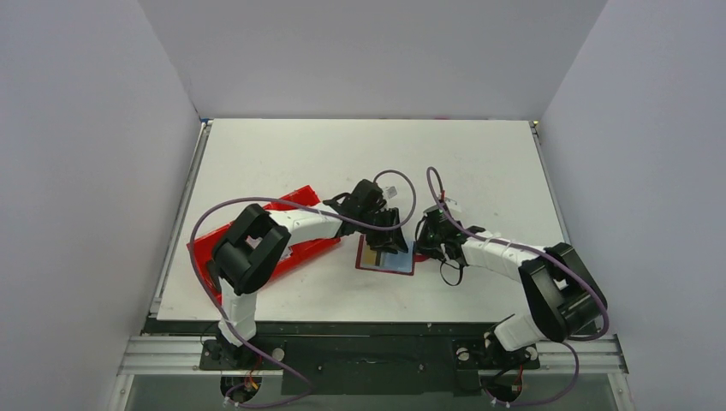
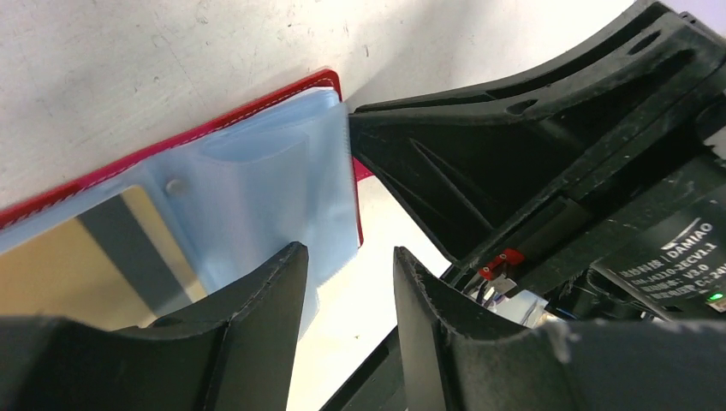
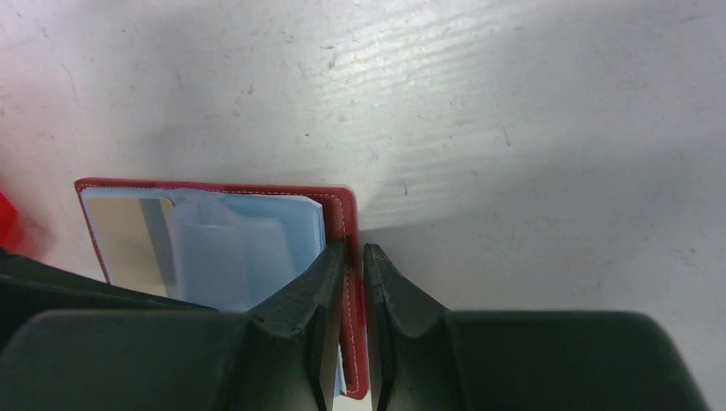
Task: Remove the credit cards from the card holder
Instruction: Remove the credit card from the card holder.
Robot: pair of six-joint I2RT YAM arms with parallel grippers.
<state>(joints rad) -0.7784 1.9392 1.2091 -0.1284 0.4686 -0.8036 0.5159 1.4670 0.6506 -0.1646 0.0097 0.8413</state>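
The card holder point(image 3: 248, 248) loses its near part behind the right gripper point(image 3: 353, 250), whose jaws are closed on the holder's right edge. In the left wrist view only one credit card point(image 2: 43, 274) shows in the holder. It is cut off by the picture's left edge and covered below by a finger of the left gripper point(image 2: 349, 253). Whether more cards sit in the holder's cloudy pockets cannot be told. From above, the holder's far edge lies under the left gripper, and the red tray point(image 1: 295, 199) left of the holder is largely covered by the left arm.
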